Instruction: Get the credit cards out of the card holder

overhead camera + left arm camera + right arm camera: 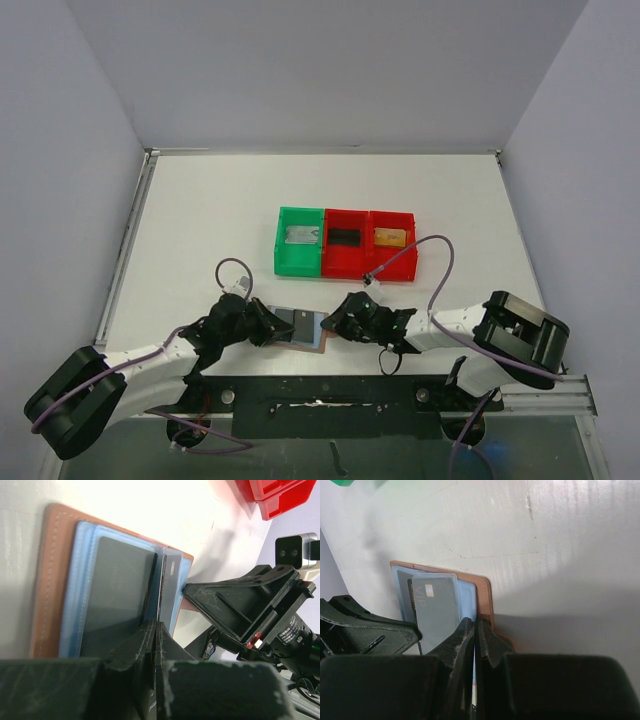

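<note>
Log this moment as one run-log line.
left hand shut on grey card | right hand shut on card holder | card holder flat on table

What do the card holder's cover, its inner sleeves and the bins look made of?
Cover: tan leather or imitation, matte, stitching along its edge. Sleeves: soft bluish translucent plastic, slightly shiny. Bins: rigid opaque plastic, green and red, by their uniform colour.
</note>
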Available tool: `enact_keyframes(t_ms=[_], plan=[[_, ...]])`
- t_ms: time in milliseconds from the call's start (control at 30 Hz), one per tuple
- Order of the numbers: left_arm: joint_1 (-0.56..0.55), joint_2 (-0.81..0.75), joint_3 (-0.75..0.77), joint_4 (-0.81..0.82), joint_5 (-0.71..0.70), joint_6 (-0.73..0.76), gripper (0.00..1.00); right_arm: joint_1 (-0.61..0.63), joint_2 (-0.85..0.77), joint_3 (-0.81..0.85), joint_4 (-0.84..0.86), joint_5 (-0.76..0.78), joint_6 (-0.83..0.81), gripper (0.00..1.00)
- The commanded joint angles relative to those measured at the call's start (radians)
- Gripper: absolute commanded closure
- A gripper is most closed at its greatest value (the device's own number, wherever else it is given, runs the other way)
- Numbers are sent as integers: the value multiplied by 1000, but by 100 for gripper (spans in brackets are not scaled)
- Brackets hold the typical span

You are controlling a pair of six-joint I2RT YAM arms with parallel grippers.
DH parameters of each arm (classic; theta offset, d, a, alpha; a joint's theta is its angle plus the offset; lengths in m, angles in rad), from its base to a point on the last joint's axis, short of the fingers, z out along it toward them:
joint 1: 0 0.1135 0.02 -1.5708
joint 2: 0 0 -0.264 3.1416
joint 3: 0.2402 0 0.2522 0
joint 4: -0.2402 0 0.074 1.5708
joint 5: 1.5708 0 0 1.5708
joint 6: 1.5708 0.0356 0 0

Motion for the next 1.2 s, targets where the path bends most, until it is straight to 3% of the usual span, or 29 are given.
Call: enact_keyframes(t_ms=[0, 167, 300, 433, 667, 867, 1167], plan=[[15, -12, 3, 7, -10, 25, 100, 4, -41, -28, -171, 43, -13, 100], [17, 20, 16, 30, 16, 46, 100, -2, -94, -34, -197, 51, -51, 97], [16, 67, 23, 81, 46, 61, 100, 1, -139, 19, -226, 42, -152, 76], [13, 116, 35, 130, 87, 69, 100, 7, -137, 110, -197, 2, -284, 85], [7, 157, 39, 176, 120, 66, 100, 20, 73, 320, -267, -23, -353, 82], [11, 105, 47, 94, 96, 87, 100, 39, 191, 421, -503, 74, -267, 90], [30, -7, 96, -78, 23, 151, 100, 77, 282, 502, -641, 109, -298, 90]])
